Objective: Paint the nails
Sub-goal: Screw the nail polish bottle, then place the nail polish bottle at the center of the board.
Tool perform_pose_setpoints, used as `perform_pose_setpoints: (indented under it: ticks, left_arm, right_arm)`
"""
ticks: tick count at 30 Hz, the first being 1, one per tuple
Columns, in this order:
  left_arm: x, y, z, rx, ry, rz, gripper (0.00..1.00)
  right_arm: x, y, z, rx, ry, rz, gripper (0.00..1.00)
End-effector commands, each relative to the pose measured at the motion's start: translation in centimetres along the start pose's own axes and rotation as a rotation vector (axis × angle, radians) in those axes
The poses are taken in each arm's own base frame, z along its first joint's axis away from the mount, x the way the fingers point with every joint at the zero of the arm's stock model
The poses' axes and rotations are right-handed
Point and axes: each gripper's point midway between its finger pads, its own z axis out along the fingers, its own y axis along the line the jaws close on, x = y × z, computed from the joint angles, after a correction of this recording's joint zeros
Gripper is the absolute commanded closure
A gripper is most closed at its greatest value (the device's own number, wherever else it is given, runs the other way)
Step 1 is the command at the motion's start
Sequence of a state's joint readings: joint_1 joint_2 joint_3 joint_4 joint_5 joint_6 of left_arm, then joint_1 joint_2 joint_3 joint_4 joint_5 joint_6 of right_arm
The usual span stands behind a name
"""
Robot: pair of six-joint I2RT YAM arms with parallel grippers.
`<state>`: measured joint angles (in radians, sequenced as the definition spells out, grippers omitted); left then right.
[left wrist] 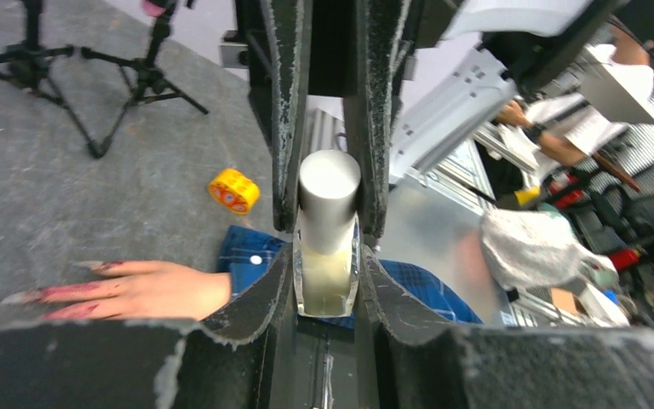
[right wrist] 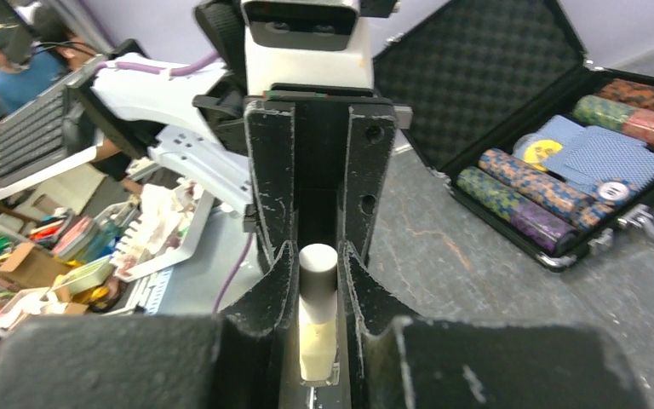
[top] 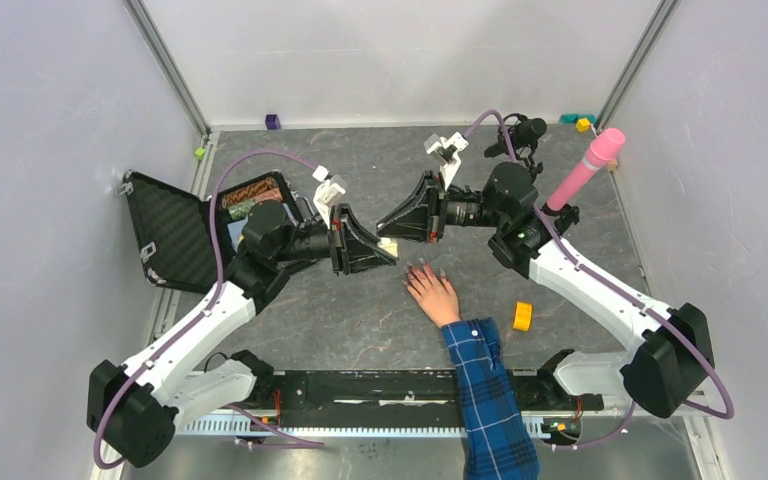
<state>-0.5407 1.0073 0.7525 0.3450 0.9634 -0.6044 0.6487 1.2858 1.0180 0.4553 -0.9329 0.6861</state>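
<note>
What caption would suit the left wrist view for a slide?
Left fingers hold a small bottle, right fingers flank its white cap; a hand with pinkish nails lies nearby.

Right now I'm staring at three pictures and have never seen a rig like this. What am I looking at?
These are two robot arms bolted to a table. One picture looks down from above, and the other two come from a camera on each wrist. The left gripper holds a small bottle by its body. The right gripper is closed on its white cap. A person's hand in a plaid sleeve lies on the table, its nails pinkish. Also there are a yellow roll, an open case of poker chips and a pink cylinder.
</note>
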Motion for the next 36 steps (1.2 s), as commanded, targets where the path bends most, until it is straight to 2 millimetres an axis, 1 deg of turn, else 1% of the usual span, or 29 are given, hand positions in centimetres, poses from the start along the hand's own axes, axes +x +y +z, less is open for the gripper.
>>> perform_pose_setpoints:
  ticks: [1,4,6,8,12,15,19,25,31,33,36]
  left_arm:
    - [-2.3,3.7,-1.1,-0.27,-0.113,0.069,0.98]
    - [-2.4,6.1,-2.5,-0.444,-0.128,0.071,0.98]
    - [-2.6,6.9,-3.2,-0.51,-0.144,0.073,0.98]
    - [-2.7,7.5,-3.8,-0.554,-0.162,0.073,0.98]
    - [-2.9,8.2,-4.6,-0.618,-0.188,0.072,0.98]
    - [-2.9,8.6,-5.0,-0.647,-0.201,0.066,0.98]
    - [-2.7,9.1,-5.2,-0.668,-0.205,0.058,0.98]
    - [-2.7,9.2,-5.3,-0.679,-0.205,0.061,0.98]
    - [-2.7,9.2,-5.4,-0.68,-0.205,0.062,0.98]
    - [-2.7,9.3,-5.4,-0.681,-0.203,0.061,0.98]
    - [-2.8,9.2,-5.3,-0.679,-0.204,0.062,0.98]
  right_arm:
    - [0.4,-1.0,-0.3,0.109,0.048,-0.061,1.0]
    - [0.9,-3.0,-0.5,0.24,0.075,-0.071,1.0]
    - [1.0,-3.8,-0.6,0.303,0.083,-0.082,1.0]
    - [1.4,-4.6,-0.5,0.369,0.088,-0.077,1.0]
    - [2.6,-5.6,0.5,0.489,0.107,-0.064,1.0]
    - [3.3,-7.1,1.1,0.629,0.107,-0.022,1.0]
    - [3.8,-7.7,2.7,0.748,0.107,-0.014,1.0]
    - [3.7,-8.0,3.8,0.857,0.162,-0.08,1.0]
    - [4.8,-7.7,4.7,0.869,0.208,-0.114,1.0]
    - [5.1,-7.8,4.7,0.871,0.215,-0.116,1.0]
    - [4.9,-7.9,4.4,0.885,0.202,-0.134,1.0]
